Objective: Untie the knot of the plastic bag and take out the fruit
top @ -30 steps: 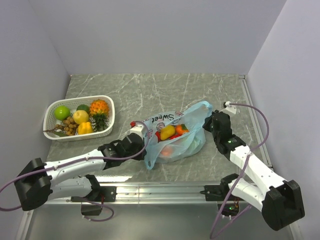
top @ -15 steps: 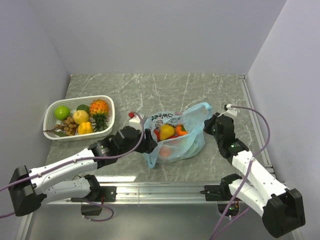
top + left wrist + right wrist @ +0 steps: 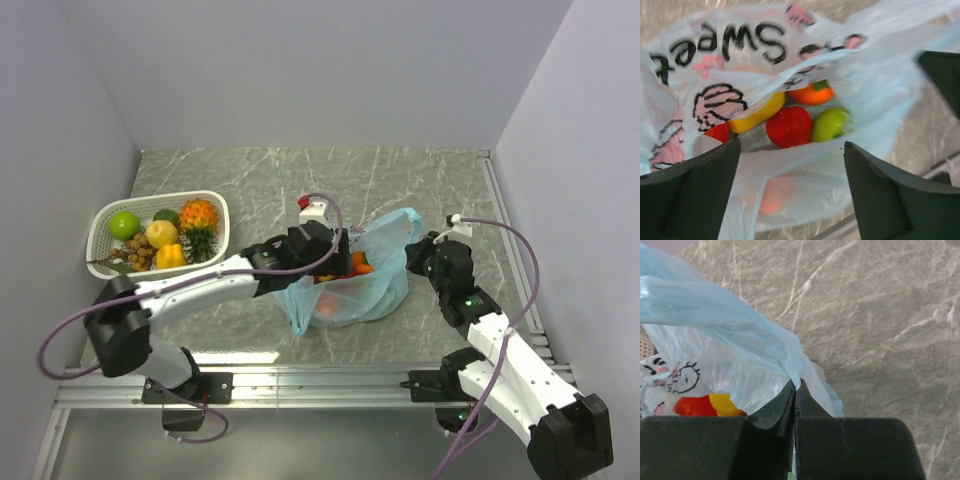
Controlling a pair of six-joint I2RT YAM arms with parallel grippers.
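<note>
The pale blue plastic bag (image 3: 372, 285) lies mid-table with its mouth gaping. My left gripper (image 3: 337, 250) hovers open over that mouth, its fingers (image 3: 690, 195) straddling the bag's near rim (image 3: 805, 155) and holding nothing. Inside lies the fruit: a yellow pear (image 3: 757, 112), a red strawberry-like piece (image 3: 788, 126), an orange (image 3: 812, 93) and a green-yellow piece (image 3: 830, 125). Another orange fruit (image 3: 770, 195) shows through the plastic. My right gripper (image 3: 796, 386) is shut on a pinch of the bag's right edge (image 3: 790, 360), also seen from above (image 3: 420, 252). The knot is out of view.
A white slotted basket (image 3: 100, 222) stands at the left with a green apple (image 3: 124, 224), an orange pineapple-like fruit (image 3: 199, 214) and other pieces. Side walls close in left and right. A metal rail (image 3: 330, 385) runs along the near edge.
My left arm has swung from the bag's left side to over its mouth, and its jaws have gone from nearly shut to wide open. The right gripper keeps its pinch, shifted slightly.
</note>
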